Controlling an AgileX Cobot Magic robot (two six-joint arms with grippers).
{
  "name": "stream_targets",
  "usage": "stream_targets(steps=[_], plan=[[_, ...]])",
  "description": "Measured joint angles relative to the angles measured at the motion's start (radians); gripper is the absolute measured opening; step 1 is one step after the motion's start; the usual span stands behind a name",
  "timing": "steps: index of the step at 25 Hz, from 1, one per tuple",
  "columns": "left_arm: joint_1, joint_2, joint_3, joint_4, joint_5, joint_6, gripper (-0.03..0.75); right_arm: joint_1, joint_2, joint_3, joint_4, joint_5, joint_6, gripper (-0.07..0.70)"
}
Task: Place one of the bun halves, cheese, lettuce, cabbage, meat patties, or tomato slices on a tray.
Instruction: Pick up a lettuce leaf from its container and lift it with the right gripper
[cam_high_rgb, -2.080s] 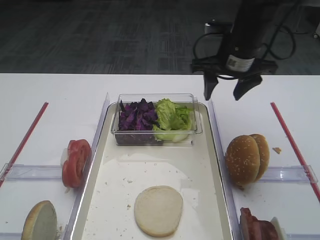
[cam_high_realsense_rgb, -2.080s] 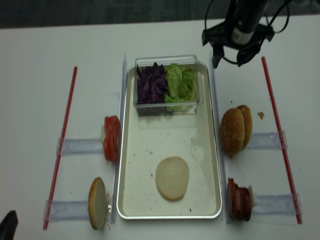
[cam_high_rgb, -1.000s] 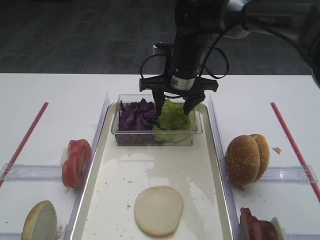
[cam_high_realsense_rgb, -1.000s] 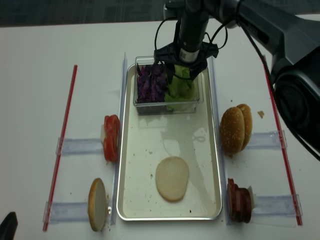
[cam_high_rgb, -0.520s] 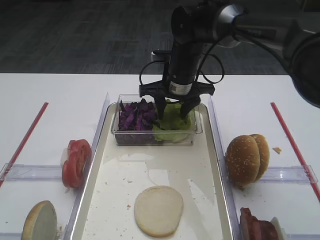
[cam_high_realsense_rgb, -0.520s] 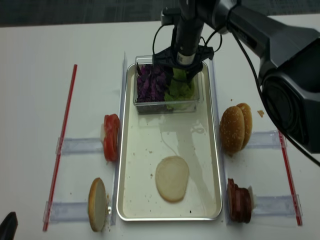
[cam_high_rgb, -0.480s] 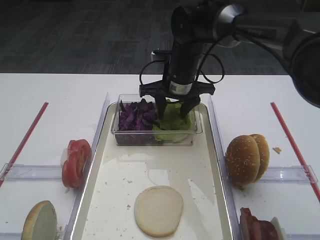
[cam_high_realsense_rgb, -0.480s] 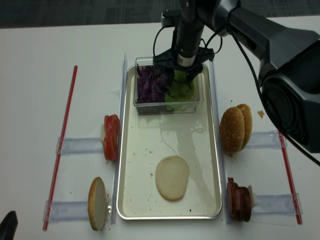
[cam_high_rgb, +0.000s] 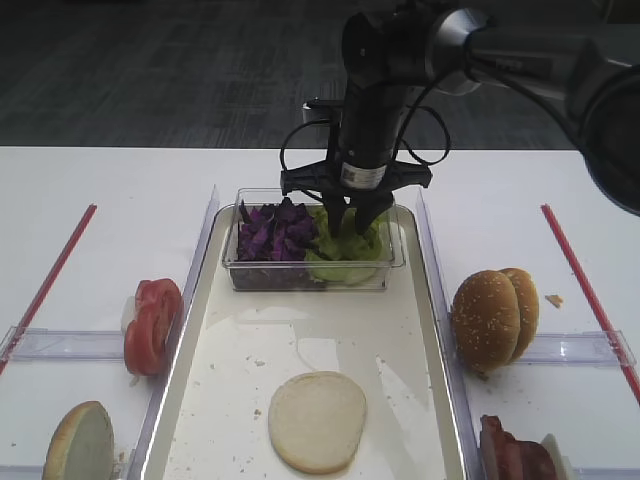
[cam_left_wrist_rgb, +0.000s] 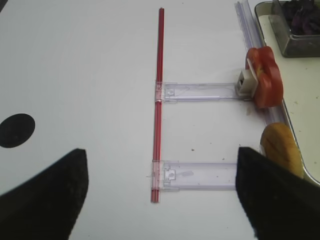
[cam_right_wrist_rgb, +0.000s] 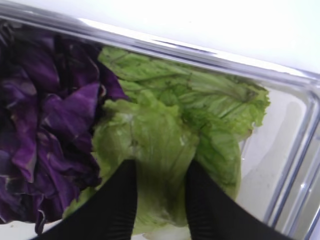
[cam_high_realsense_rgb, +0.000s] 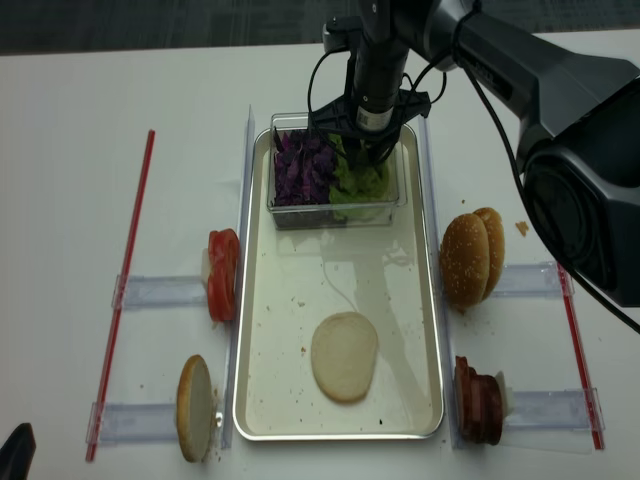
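Note:
My right gripper (cam_high_rgb: 352, 222) reaches down into the clear container (cam_high_rgb: 310, 278) at the far end of the metal tray (cam_high_rgb: 225, 400). Its black fingers (cam_right_wrist_rgb: 122, 200) are closing on a leaf of green lettuce (cam_right_wrist_rgb: 160, 130), next to the purple cabbage (cam_right_wrist_rgb: 45, 115). A pale bun half (cam_high_rgb: 317, 420) lies flat on the tray near its front. Tomato slices (cam_high_rgb: 152, 325) and another bun half (cam_high_rgb: 78, 442) stand left of the tray. Bun tops (cam_high_rgb: 495, 318) and meat patties (cam_high_rgb: 515, 460) stand to its right. My left gripper (cam_left_wrist_rgb: 160, 160) hangs open over bare table.
Clear plastic rails (cam_left_wrist_rgb: 200, 91) hold the food on both sides of the tray. Red strips (cam_high_rgb: 50, 280) (cam_high_rgb: 590, 290) lie on the white table further out. The container's wall (cam_right_wrist_rgb: 295, 150) is close on the right of my right fingers.
My right gripper has come from the back right to the container, lowered into the lettuce and begun to close its fingers on a leaf. The left arm has not moved.

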Motion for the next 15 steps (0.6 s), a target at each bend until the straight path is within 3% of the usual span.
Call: stream_targets(steps=[15], plan=[[0.0, 0.0, 0.0, 0.0, 0.0, 0.0, 0.554, 0.0, 0.0, 0.0, 0.019, 0.009, -0.018, 0.05]])
